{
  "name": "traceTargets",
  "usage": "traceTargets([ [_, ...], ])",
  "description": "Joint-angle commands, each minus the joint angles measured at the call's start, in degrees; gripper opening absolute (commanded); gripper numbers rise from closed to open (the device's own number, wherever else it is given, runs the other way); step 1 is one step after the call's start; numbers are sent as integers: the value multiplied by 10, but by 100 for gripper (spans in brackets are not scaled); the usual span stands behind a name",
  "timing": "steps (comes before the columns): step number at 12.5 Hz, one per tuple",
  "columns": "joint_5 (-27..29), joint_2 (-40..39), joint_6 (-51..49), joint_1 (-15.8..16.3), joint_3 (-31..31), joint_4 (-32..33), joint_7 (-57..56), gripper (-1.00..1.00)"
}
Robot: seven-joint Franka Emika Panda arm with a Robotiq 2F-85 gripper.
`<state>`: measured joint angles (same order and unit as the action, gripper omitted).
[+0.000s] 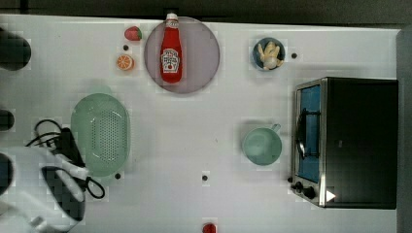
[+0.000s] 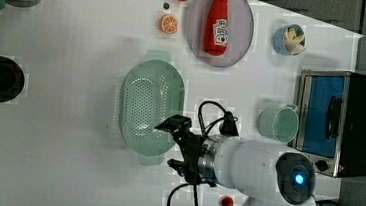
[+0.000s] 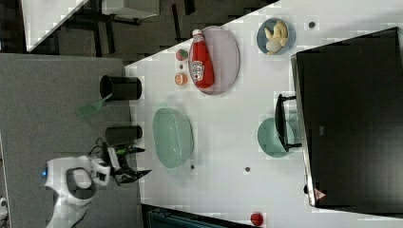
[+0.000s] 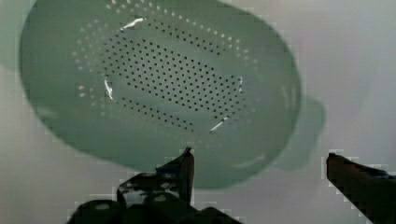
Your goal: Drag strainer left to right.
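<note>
Two fingers of my gripper (image 4: 259, 156) are standing wide apart with nothing between them, and in the wrist view they are framing the near rim of the strainer (image 4: 159, 88) without touching it. In the top view the strainer (image 1: 100, 134) is sitting on the white table (image 1: 204, 126) toward the top view's left, its long axis running twelve to six, and my gripper (image 1: 80, 171) is hovering at about seven o'clock from its middle, over the lower rim. In the left view my fingers (image 2: 171, 124) are reaching over the strainer's (image 2: 150, 107) edge at about four o'clock. Several things are sharing the table: at three o'clock from the strainer in the top view a round mint-green cup (image 1: 262, 145) is standing well apart, and just beyond it a toaster oven (image 1: 347, 141) with a blue door is closing off that side. At one o'clock a greyish-purple plate (image 1: 204, 58) is carrying a ketchup bottle (image 1: 171, 51) lying on its side, with an orange slice (image 1: 125, 62) and a strawberry (image 1: 132, 33) beside the plate's nine o'clock edge. Farther round, a small blue bowl (image 1: 268, 53) is holding something pale. Near the bottom edge a small red thing (image 1: 209, 228) is lying at about five o'clock. In the right view two dark cups (image 3: 121, 87) are standing on the table's edge, near the strainer (image 3: 172, 137).
</note>
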<state>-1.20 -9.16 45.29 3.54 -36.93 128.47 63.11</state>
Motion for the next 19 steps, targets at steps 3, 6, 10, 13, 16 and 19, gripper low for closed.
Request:
traceTargets([
  [3, -54, -105, 106, -23, 11, 10, 174, 100],
  [6, -100, -157, 148, -15, 35, 9, 212, 100],
  [10, -123, -200, 202, 7, 83, 8, 212, 100],
  [13, -132, -202, 202, 11, 104, 10, 212, 100],
  [16, -132, -197, 202, 4, 114, 19, 211, 100],
  [19, -132, -181, 203, -13, 129, 37, 199, 100],
])
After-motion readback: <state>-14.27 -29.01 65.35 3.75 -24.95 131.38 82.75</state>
